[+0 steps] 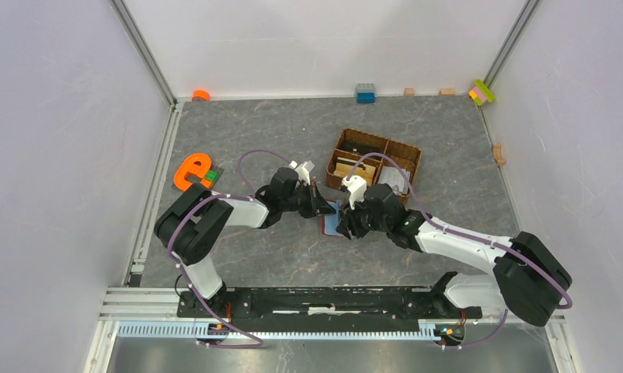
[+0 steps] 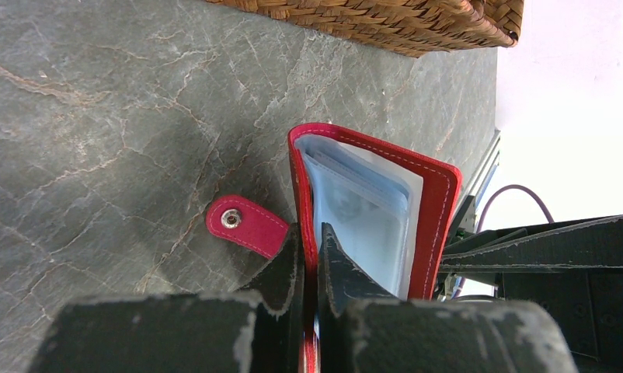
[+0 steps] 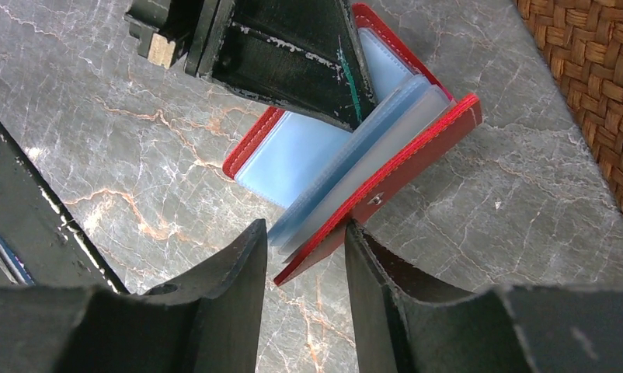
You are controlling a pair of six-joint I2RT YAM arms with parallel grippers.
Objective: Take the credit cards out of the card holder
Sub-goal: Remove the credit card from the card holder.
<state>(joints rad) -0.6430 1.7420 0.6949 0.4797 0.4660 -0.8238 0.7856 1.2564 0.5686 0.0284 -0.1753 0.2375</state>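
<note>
The red card holder [image 1: 333, 223] lies open on the grey table, between the two grippers. My left gripper [image 2: 312, 249] is shut on one red cover [image 2: 301, 179], beside the snap tab [image 2: 242, 224]. Light blue plastic sleeves [image 2: 363, 210] fan out from it, and I cannot tell separate credit cards inside them. My right gripper [image 3: 304, 233] is open, with its fingers either side of the other cover's [image 3: 417, 167] corner and the sleeve edges [image 3: 301, 151]. The left gripper's fingers [image 3: 293, 62] show at the top of the right wrist view.
The brown wicker basket [image 1: 408, 152] stands just behind the holder, with tan and white flat pieces in its compartments. It also shows in the left wrist view [image 2: 386, 19] and the right wrist view [image 3: 596, 78]. An orange e-shaped toy [image 1: 190, 171] lies at the left. Small blocks line the back wall.
</note>
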